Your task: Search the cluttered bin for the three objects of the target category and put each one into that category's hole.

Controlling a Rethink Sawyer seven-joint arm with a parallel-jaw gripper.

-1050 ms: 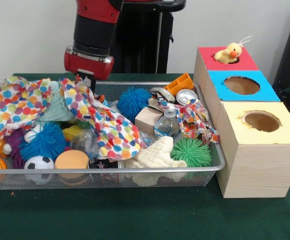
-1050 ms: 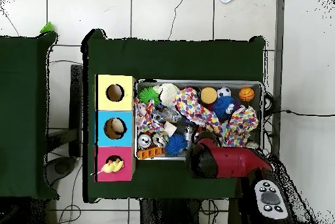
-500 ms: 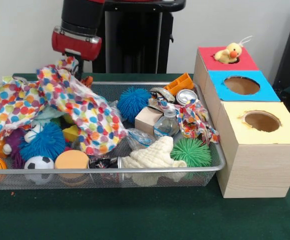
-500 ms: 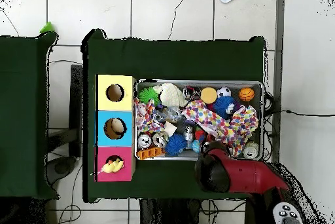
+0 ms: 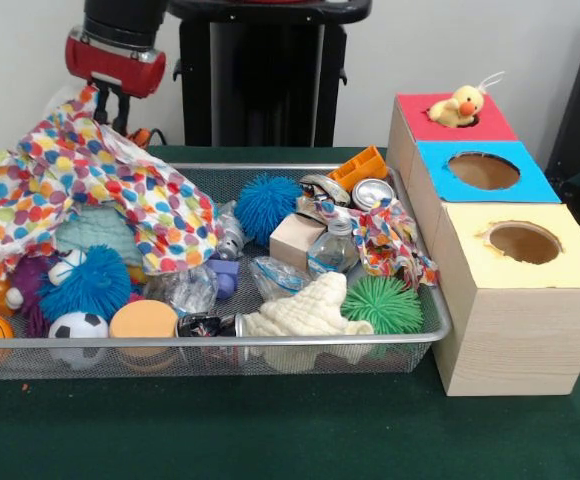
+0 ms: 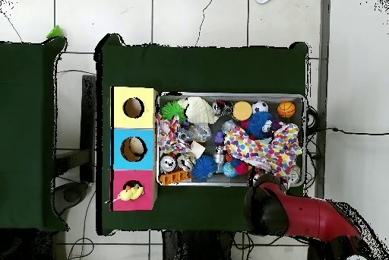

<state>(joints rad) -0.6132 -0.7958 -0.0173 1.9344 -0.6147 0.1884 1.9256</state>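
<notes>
- The gripper [image 5: 107,100] pinched a corner of the crumpled polka-dot cloth [image 5: 100,195], lifted over the wire-mesh bin [image 5: 270,345]'s left end.
- A fuzzy yellow duck [image 5: 458,106] sat in the red-topped wooden box [image 5: 425,122]'s round hole.

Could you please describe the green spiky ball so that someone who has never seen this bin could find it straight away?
In the front view, start at the wire mesh bin and go to its front corner nearest the yellow-topped box. The green spiky ball lies there, beside the cream knitted cloth and below a polka-dot cloth. It is the only green one; the other spiky balls are blue or purple.
</notes>
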